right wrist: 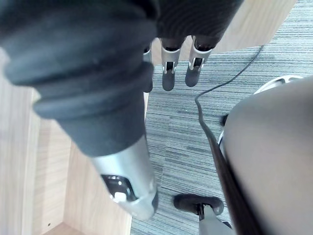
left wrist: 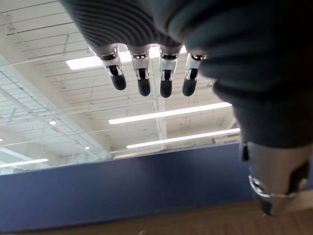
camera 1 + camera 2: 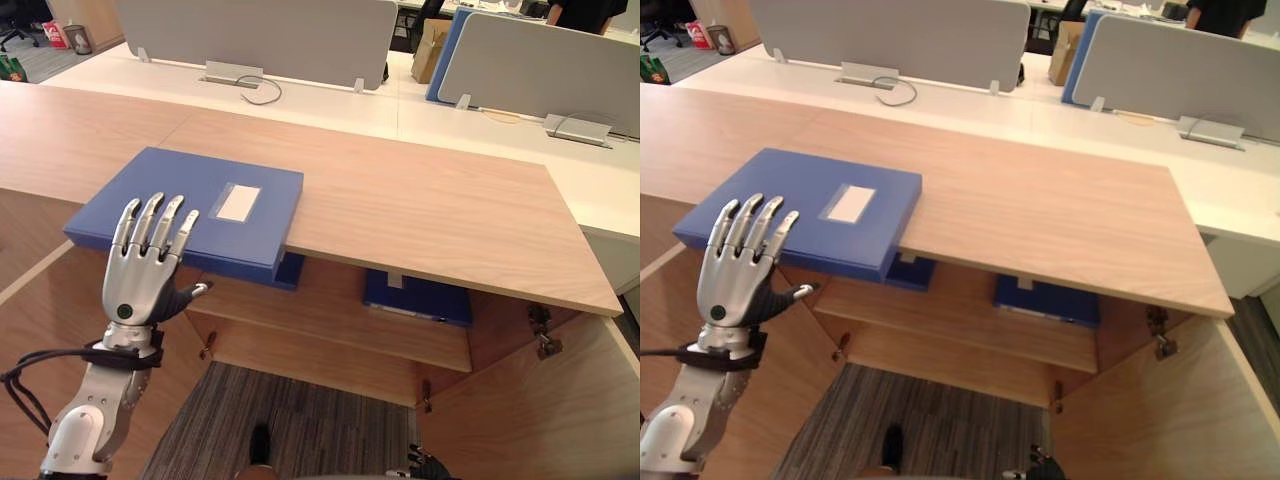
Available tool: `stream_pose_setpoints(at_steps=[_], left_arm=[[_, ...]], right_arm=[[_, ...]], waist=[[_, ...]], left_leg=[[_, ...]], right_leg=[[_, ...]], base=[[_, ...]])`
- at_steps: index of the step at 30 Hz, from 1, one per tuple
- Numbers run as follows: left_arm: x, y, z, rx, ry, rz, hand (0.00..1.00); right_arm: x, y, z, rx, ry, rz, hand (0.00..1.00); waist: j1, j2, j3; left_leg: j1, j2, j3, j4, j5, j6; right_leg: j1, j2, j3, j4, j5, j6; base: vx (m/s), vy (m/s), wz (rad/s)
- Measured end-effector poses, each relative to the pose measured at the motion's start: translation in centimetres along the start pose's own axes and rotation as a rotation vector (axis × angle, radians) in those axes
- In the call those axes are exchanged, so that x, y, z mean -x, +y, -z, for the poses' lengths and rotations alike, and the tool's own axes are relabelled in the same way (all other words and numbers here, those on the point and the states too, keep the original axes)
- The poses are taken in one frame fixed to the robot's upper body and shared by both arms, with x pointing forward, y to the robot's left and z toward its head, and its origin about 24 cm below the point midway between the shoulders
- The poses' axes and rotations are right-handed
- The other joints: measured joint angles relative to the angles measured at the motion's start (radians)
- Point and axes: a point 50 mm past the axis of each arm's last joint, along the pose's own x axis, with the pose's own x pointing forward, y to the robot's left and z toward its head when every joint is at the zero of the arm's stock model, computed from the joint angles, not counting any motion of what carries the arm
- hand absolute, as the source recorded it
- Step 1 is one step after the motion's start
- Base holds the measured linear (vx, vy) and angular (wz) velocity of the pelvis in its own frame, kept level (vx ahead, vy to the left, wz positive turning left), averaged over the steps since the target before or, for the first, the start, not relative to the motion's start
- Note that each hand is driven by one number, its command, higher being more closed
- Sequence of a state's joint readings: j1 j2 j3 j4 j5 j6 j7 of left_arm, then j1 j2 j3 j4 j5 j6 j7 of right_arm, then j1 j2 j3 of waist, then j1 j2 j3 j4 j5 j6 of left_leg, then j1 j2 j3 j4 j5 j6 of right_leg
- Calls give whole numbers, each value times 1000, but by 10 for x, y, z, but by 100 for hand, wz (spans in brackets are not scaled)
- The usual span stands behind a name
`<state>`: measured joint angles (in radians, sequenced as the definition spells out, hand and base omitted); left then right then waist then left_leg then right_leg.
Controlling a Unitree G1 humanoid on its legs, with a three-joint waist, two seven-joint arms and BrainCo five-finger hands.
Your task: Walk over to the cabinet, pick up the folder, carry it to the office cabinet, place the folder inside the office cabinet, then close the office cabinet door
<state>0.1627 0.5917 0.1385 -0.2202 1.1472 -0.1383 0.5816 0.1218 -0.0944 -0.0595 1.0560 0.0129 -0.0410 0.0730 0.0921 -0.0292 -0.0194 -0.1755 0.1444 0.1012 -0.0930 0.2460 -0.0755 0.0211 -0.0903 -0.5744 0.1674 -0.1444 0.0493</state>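
OK, cabinet top (image 3: 430, 215) is pale wood-grain laminate, flat slab w/ a crisp square edge; the folder (image 3: 190, 195) lies flat on its front-left corner, part hanging out over the front edge; it's a boxy blue file, matte cover, thick spine, white rectangular label (image 3: 238, 202) right of centre on the lid; left hand (image 3: 140, 275) is up just in front of the folder's near edge, fingers (image 2: 143, 81) straight and fanned, thumb out to the side, holding nothing; can't tell if the tips touch the cover; below the top there's a wooden shelf (image 3: 330, 320) w/ more blue folders (image 3: 420, 298) on it, and a door (image 3: 540, 410) swung open on the right; floor is grey ribbed carpet (image 3: 290, 420); right hand (image 1: 196, 68) hangs low by the carpet, fingers relaxed, empty; behind, smooth white desks (image 3: 330, 110) w/ grey rounded divider panels (image 3: 260, 40).
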Motion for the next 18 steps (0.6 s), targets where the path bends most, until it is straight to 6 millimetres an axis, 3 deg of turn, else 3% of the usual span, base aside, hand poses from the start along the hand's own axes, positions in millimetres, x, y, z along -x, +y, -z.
stream_pose_setpoints(at_steps=[6, 18], left_arm=[[5, -10, 18, -52, 61, 82, 0], [-11, -25, 46, -217, 20, 209, 0]], right_arm=[[0, -3, -1, -28, -5, 13, 0], [1, -2, 3, 39, 10, -8, 0]], waist=[[-4, -1, -1], [-31, -4, 2]], left_leg=[[5, 3, 0, 0, -5, 5], [43, 1, 30, 0, -20, -1]], right_leg=[[2, 4, -1, -11, -3, 0], [35, 5, 23, -45, -2, 1]], base=[[0, 0, 0], [14, -6, -6]])
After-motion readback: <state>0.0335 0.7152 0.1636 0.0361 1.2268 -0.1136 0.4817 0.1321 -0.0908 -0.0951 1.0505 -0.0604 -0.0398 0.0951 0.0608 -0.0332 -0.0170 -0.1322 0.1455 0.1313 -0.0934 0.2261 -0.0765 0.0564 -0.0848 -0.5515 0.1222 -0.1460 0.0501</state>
